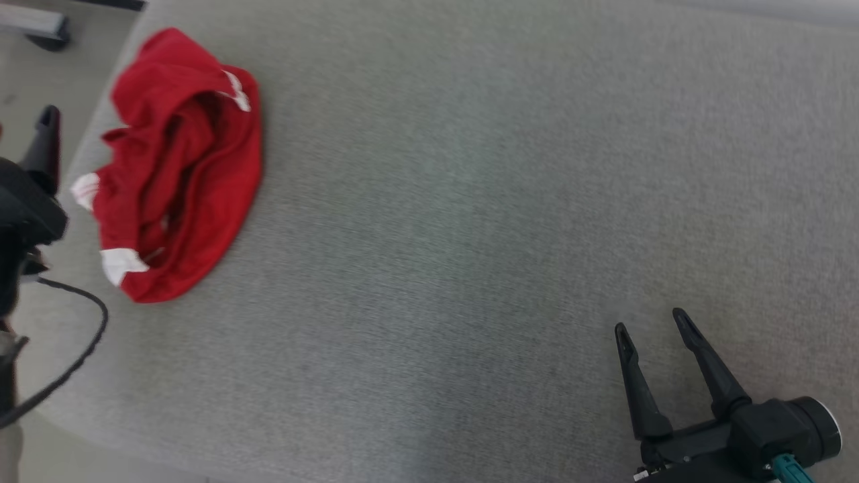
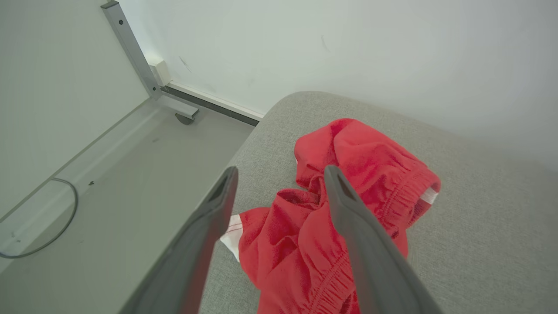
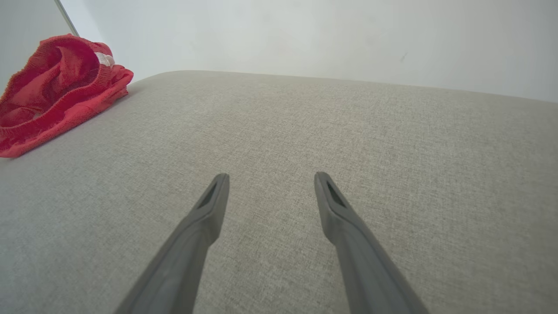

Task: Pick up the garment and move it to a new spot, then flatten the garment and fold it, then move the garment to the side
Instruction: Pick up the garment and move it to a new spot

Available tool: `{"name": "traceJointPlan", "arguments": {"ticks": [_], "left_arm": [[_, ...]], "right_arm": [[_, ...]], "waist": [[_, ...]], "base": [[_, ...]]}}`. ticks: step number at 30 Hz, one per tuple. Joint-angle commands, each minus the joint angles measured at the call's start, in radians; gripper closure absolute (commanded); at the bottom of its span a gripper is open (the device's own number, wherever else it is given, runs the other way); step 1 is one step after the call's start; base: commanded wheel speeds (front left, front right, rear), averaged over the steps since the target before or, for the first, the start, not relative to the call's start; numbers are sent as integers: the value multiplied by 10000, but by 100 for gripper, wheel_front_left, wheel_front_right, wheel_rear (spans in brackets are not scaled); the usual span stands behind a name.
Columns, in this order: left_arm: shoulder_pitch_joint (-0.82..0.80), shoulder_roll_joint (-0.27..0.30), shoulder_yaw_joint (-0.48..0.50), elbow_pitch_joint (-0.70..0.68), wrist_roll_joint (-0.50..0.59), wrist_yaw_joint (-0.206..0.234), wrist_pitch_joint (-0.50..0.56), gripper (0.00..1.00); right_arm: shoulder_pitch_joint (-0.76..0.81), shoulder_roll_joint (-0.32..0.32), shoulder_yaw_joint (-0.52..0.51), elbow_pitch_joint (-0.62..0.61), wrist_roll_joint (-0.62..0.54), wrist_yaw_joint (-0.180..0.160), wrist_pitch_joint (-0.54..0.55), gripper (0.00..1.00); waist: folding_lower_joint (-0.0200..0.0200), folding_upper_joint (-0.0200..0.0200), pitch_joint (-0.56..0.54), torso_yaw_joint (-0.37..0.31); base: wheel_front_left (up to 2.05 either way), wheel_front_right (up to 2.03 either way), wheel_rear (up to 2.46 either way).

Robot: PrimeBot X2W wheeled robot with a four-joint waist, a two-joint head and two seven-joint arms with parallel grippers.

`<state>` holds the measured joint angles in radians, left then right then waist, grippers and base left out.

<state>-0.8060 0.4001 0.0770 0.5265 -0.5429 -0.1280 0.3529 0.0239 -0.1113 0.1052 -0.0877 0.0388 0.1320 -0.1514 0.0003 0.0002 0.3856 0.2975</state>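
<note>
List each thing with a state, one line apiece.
garment: crumpled heap, lying at the left edge of the cushion, unheld.
left gripper: jaws open, empty, aimed at the garment.
right gripper: jaws open, empty, above bare cushion.

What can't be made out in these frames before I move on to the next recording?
- Left wrist view: the fingers of the left gripper and the bottom edge hide the near part of the garment.
- Head view: the left edge cuts off that gripper; one finger shows.
- All views: the garment is crumpled, so folds hide its cut and shape.
- Right wrist view: the left edge crops the garment.
</note>
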Motion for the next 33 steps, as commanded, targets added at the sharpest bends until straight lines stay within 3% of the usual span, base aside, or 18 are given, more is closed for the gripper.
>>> {"name": "traceJointPlan", "arguments": {"ticks": [1,4,10,18,19,20,21,26,33], "left_arm": [[-134,19,7,63,-102,29,261,0],[-313,311,133,123,-313,129,888,0],[-356,295,96,181,-787,422,2583,0],[316,147,-137,-463,-1314,1468,5534,0],[453,182,-166,-635,-1283,1601,5739,15],[561,259,-182,-856,-1196,1717,5837,71],[641,328,-174,-1054,-1160,1808,5933,100],[929,578,-126,-1946,-1250,1862,6275,100],[982,1059,-115,-2912,-745,1586,5395,100]], "right_arm": [[-154,-34,-1,-57,-65,-28,-54,0],[-235,-13,-19,-116,-92,-29,-94,0],[-300,35,-151,-163,-124,-29,-237,0],[-476,175,-40,148,-109,-30,-308,0],[-501,188,-30,176,-97,-32,-332,0],[-524,189,-35,199,-83,-33,-363,0],[-538,190,-52,234,-71,-36,-383,0],[-611,280,-25,425,-2,-36,-547,0],[-799,476,187,846,192,-29,-847,0]], "waist": [[-3,-2,1124,-980],[-3,-2,1452,-1208],[-3,-2,1800,-1369],[-3,-2,1913,-1488],[-3,-2,1901,-1506],[-3,-2,1876,-1527],[-3,-2,1829,-1545],[-3,-2,1449,-1578],[-3,-2,440,-1697]], "base": [[0,0,0],[0,0,0],[0,0,0],[0,0,0],[0,0,0],[0,0,0],[0,0,0],[0,0,0],[0,0,0]]}}
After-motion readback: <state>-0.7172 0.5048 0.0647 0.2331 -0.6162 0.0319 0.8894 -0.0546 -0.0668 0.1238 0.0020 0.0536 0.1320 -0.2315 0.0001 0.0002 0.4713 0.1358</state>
